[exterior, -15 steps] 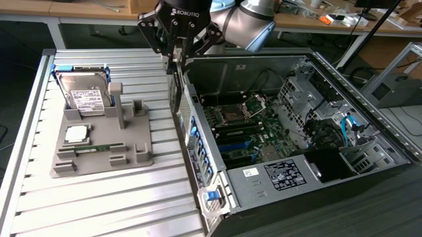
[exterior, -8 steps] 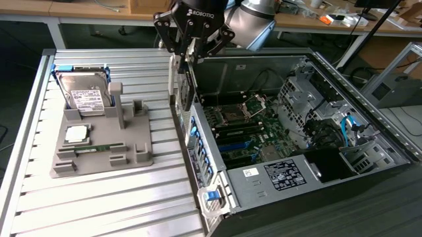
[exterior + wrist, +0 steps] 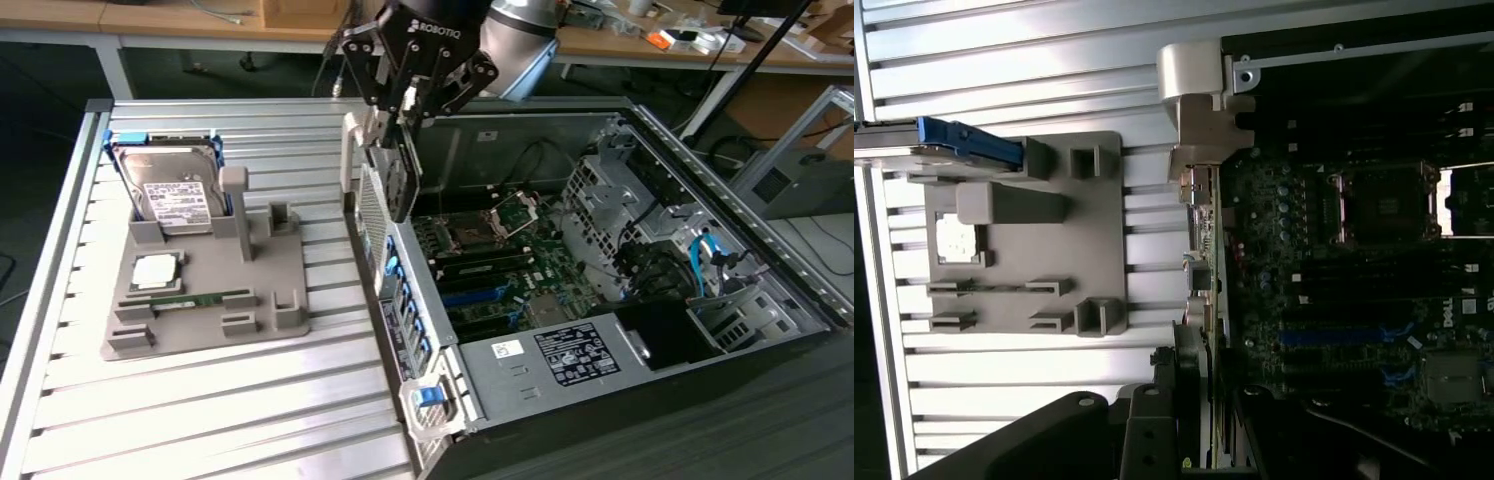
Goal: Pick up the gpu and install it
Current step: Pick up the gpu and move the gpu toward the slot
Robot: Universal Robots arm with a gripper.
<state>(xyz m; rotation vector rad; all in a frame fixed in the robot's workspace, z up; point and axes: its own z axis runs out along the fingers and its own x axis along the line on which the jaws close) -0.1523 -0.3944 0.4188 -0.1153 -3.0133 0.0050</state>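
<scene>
One gpu (image 3: 402,185), one hard drive (image 3: 174,192), one case (image 3: 561,130).

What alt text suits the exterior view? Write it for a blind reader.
A robot gripper holds the gpu upright on edge over one wall of the open computer case. At the exterior view's left, a gray fixture on the slatted table carries a hard drive and a memory stick.

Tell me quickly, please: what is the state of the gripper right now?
Gripper: closed, holding the gpu upright over the open computer case.
</scene>
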